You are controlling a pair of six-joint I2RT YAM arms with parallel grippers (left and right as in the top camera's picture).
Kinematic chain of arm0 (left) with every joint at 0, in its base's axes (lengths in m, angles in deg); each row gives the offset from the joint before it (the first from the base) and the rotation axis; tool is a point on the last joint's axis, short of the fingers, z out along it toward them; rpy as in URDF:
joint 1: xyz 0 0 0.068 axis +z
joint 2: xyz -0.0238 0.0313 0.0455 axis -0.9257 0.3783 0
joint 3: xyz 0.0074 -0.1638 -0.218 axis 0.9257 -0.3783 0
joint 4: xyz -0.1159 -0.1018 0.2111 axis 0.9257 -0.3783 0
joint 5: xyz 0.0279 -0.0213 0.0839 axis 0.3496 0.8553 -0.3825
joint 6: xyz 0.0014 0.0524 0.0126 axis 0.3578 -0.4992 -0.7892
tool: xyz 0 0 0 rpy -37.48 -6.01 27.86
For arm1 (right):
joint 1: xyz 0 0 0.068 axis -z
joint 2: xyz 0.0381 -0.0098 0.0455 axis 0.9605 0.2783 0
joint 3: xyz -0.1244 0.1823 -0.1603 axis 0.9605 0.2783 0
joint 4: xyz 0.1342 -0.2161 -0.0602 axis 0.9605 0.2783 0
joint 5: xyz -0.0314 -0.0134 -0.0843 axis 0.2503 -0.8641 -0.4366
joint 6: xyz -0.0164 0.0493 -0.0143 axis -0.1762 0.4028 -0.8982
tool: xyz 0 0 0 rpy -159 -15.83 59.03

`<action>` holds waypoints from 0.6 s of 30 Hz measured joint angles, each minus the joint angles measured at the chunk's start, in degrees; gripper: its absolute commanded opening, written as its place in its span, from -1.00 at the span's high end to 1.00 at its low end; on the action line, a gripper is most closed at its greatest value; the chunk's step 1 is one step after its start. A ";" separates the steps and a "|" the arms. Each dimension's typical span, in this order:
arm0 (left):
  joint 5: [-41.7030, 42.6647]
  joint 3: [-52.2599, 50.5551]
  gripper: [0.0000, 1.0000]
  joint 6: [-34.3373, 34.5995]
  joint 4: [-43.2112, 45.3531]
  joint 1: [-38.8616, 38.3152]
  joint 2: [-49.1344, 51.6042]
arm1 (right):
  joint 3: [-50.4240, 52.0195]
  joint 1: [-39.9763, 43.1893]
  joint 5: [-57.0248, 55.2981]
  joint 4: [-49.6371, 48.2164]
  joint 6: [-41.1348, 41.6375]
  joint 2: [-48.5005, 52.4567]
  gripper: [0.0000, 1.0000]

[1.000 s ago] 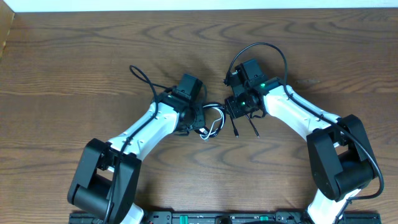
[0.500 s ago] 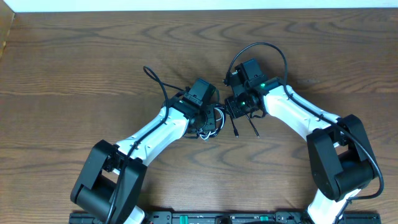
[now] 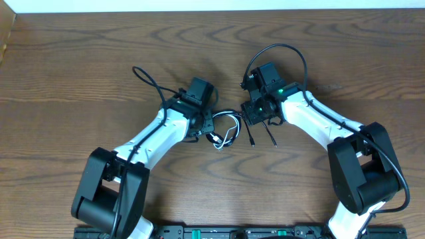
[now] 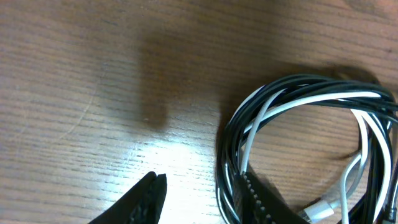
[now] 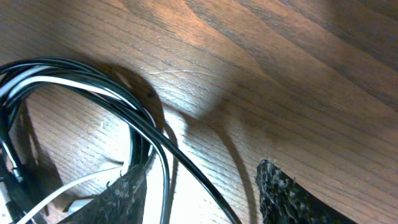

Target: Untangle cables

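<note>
The cables (image 3: 229,128) lie as a small tangled coil on the wooden table, between my two grippers. Two black plug ends (image 3: 252,141) stick out towards the front. In the left wrist view, black strands (image 4: 280,84) and a white cord (image 4: 311,99) loop together, with a white plug (image 4: 320,211) at the bottom right. My left gripper (image 4: 202,186) (image 3: 209,126) is open, and the coil's left side lies against its right finger (image 4: 261,199). My right gripper (image 5: 200,174) (image 3: 251,116) is open over the coil's right side. One black strand (image 5: 186,162) runs loosely between its fingers.
The right arm's thick black cable (image 3: 279,50) arches behind its wrist, and the left arm's own cable (image 3: 149,79) curls out to the left. Bare wood table (image 3: 80,66) extends all round, up to a white strip along the far edge.
The left arm pushed right onto the coil, then pulled back left, and its jaws opened. The right gripper's jaws widened slightly while that arm stayed put. The coil's loop has spread a little.
</note>
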 measured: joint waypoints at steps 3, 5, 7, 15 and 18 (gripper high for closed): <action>2.82 0.00 0.08 -3.06 -0.44 0.79 0.00 | 0.00 0.00 -0.42 -0.15 0.00 0.00 -0.08; 4.24 0.00 0.06 -4.42 -1.07 0.83 0.00 | 0.00 0.00 -0.61 -0.26 0.00 0.00 -0.10; 5.55 0.00 0.06 -5.31 -1.31 0.81 0.00 | 0.13 0.00 -0.74 -0.79 0.00 0.00 -0.13; 9.27 0.00 0.06 -5.33 -1.05 0.81 0.00 | 1.77 -0.04 -0.96 -2.73 -0.02 0.00 0.07; 9.94 0.00 0.07 -4.55 -0.90 0.81 0.00 | 1.79 -0.07 -0.98 -2.75 0.00 0.00 0.07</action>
